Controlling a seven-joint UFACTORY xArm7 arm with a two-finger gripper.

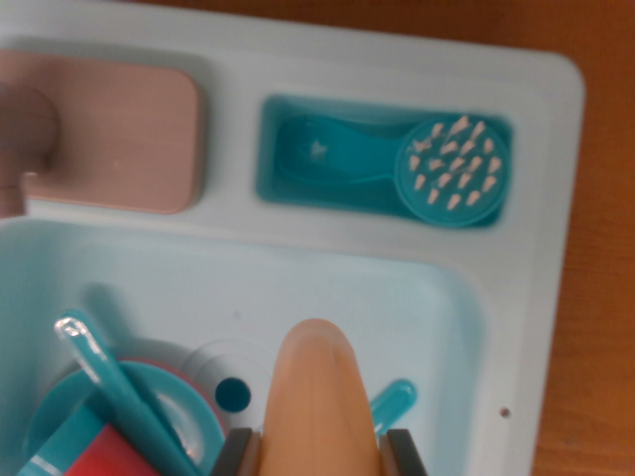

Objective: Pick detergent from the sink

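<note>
The orange detergent bottle [317, 397] is held above the sink [417, 297], its rounded top pointing up the wrist view, with the two dark jaws of the gripper [319, 451] set against its sides at the bottom edge of the picture. The jaws appear narrowed onto the bottle, one on each flank, so the step in hand looks like the lift away from the basin. To do it well the arm should rise straight up and keep the squeeze firm, because the bottle's tapered, smooth body could slide downward out of a loose hold.

Close on the wrist view's left lie a teal plate [149, 416] with a teal utensil [109, 382] across it and something red [94, 461] at the frame's corner; a sideways drift could knock these. A small teal piece [394, 402] pokes out just beside the bottle on the right. The drain hole [233, 394] sits between plate and bottle. Further up, a teal brush [451, 171] rests in its own recess, and a pinkish faucet base [109, 134] sits well apart. The sink stands on a wooden table [600, 297].
</note>
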